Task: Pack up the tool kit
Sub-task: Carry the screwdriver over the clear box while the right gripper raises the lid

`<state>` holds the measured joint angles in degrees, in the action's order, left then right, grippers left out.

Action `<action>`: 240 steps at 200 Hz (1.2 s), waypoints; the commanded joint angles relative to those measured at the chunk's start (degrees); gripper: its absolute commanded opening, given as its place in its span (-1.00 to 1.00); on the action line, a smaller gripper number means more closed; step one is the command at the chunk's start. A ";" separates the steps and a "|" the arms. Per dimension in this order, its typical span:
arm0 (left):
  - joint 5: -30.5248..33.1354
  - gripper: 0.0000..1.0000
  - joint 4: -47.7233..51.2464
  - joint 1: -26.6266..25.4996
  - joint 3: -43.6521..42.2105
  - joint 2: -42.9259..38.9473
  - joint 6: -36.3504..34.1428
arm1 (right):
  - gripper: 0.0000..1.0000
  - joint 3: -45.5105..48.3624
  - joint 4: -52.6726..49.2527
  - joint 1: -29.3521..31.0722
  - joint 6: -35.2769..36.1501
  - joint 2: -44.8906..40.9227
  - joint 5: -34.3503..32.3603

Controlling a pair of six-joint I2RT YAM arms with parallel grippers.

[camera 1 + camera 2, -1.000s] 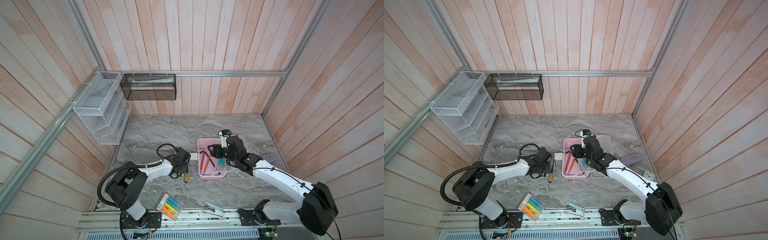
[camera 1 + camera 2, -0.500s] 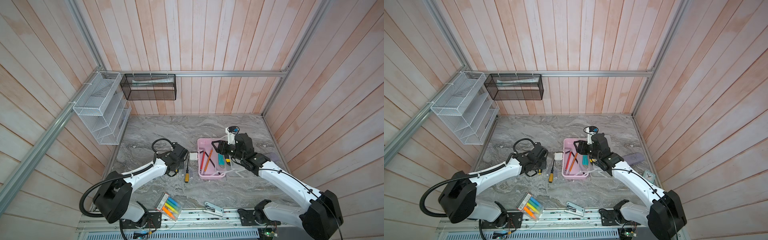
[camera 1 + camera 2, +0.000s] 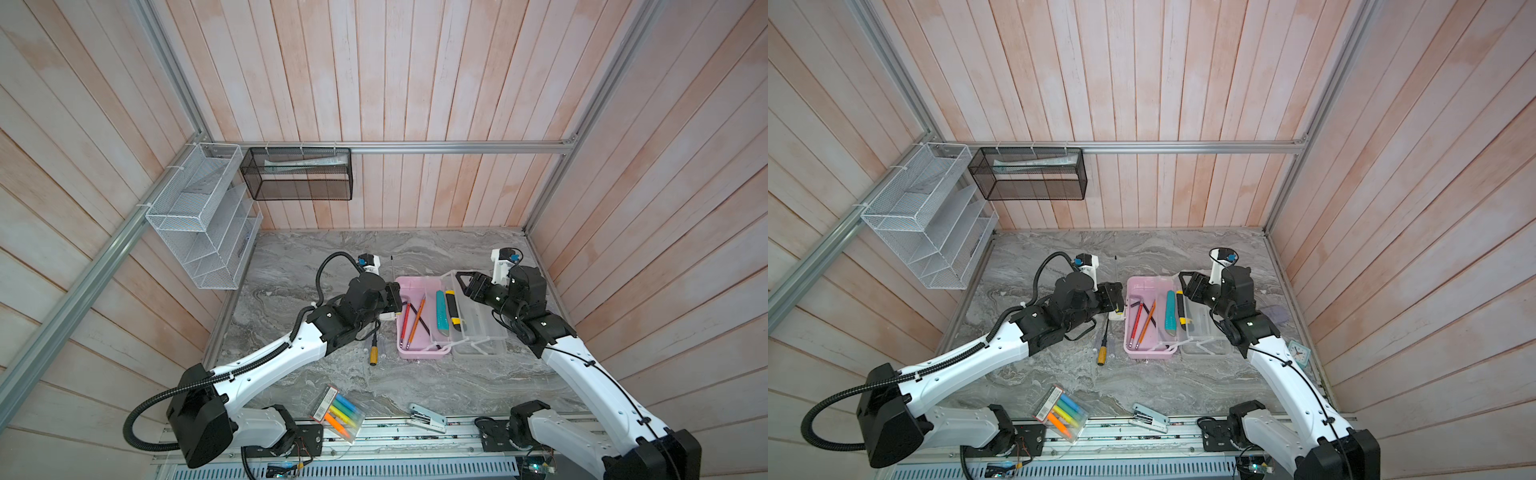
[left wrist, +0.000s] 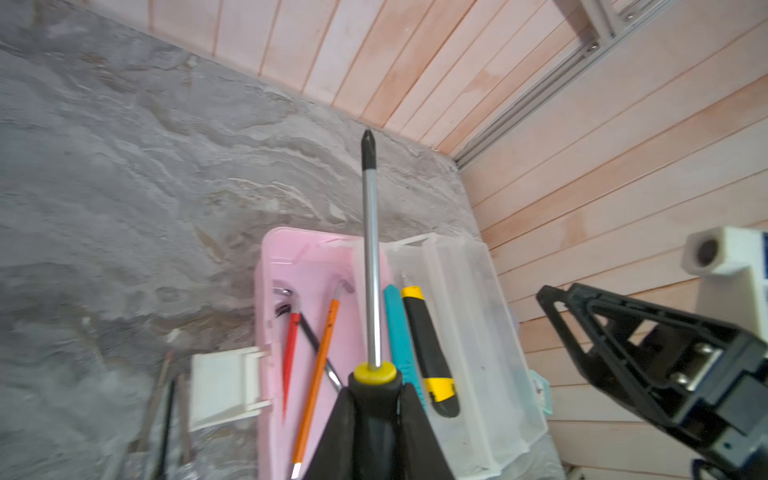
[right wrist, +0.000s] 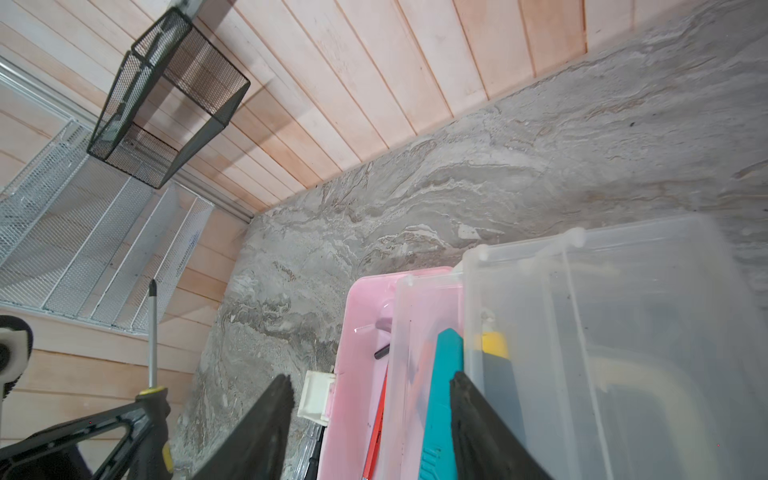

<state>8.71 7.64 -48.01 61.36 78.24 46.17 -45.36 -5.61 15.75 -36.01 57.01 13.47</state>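
Both wrist views show left gripper (image 4: 376, 399) clamping the screwdriver (image 4: 371, 266)

Open pink tool box (image 3: 417, 287), knives (image 3: 441, 311) and perhaps hex keys (image 3: 404, 322) inside, screwdriver (image 4: 372, 291) held alongside.

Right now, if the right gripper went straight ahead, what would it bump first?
Probably the pink box, near its clear tray holding the teal knife; the open right gripper faces it. Depth unclear.

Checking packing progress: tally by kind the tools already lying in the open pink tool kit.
Hex keys: 3
Utility knives: 2
Total: 5
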 commanded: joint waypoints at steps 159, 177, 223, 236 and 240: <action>-15.41 -1.00 -15.64 -8.46 20.09 30.02 10.73 | 0.19 2.67 -9.51 -9.20 2.14 -11.38 1.76; -15.59 -1.00 -15.23 -8.74 20.94 31.34 11.03 | 0.20 3.82 -8.94 -9.24 1.83 -11.99 1.97; -15.38 -1.00 -13.64 -9.42 23.63 34.55 11.72 | 0.20 4.84 -8.83 -9.24 2.08 -12.54 2.27; -15.48 -1.00 -13.02 -9.42 24.28 35.51 12.13 | 0.19 5.10 -8.89 -9.24 2.26 -12.54 2.18; -15.56 -1.00 -12.96 -9.41 24.40 35.78 12.18 | 0.20 5.17 -8.90 -9.24 2.30 -12.56 2.17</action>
<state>-6.22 -5.78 -57.36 83.66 112.01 57.28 -40.84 -13.98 6.81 -34.46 45.25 15.11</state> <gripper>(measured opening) 0.182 0.598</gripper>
